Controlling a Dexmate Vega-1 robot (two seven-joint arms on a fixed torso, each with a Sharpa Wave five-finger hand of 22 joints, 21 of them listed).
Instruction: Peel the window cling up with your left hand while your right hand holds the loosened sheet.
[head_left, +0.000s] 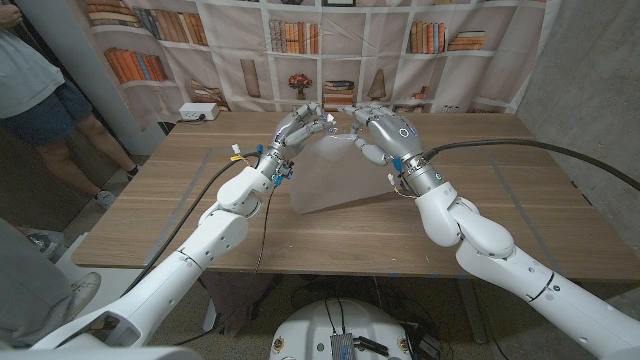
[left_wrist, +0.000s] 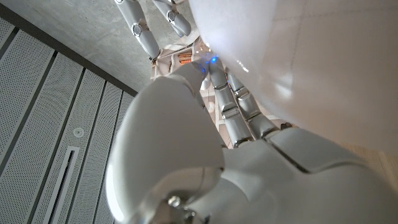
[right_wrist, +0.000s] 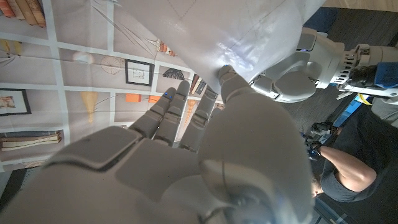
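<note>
The window cling is a thin, translucent, milky-white sheet with a smooth, faintly glossy surface. It is raised off the wooden table near the far middle, forming a tent-like shape whose lower edge rests on the tabletop. Its upper edge is held by the right hand. The left hand is closing on the upper left part of the sheet but does not grip it yet. The right hand grips the upper right part, fingers closed on the film. In the right wrist view the sheet drapes over the fingertips. The hands are white and grey hard plastic with segmented fingers. The table is wood-grain laminate, brown and matte
</note>
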